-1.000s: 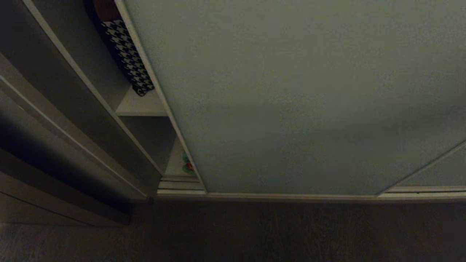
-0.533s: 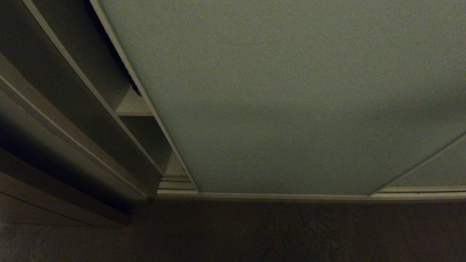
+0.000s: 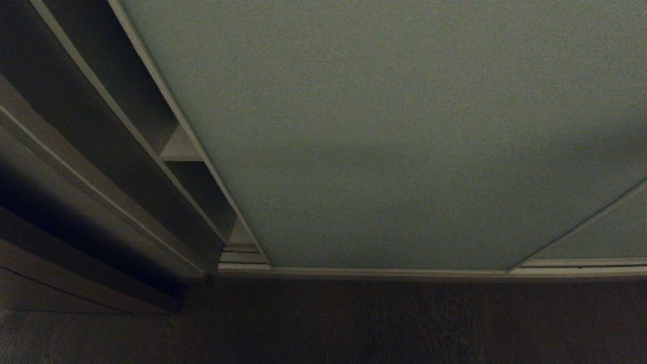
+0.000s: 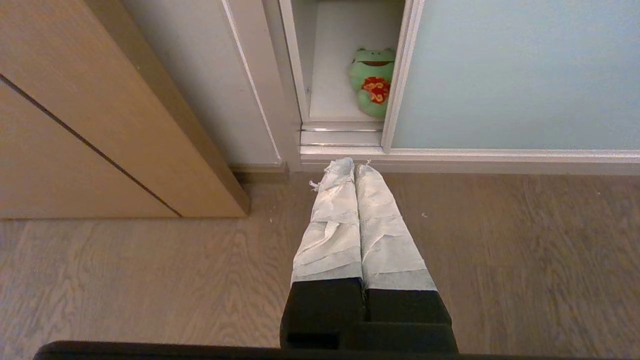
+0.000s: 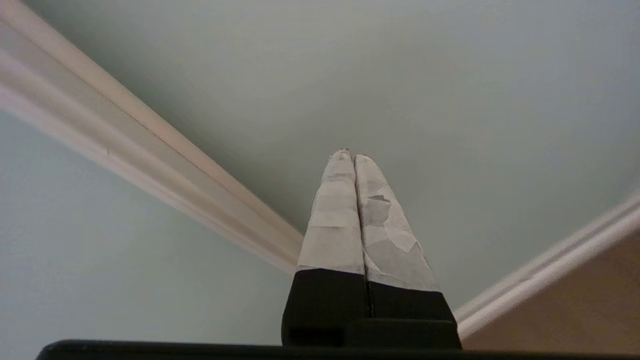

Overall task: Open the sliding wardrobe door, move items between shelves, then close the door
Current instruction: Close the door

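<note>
Door (image 3: 404, 131) is nearly shut now, w/ only a thin gap left at its left edge. Frog plush (image 4: 372, 80) sits on the bottom shelf (image 4: 330, 100) in that gap. Left hand (image 4: 348, 167) clenched, low over the floor; right hand (image 5: 348, 154) clenched too, pointing at the panel.

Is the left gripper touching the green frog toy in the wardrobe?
Apart. In the left wrist view the left gripper hangs over the wooden floor, and the white bottom rail lies between it and the green frog.
</note>
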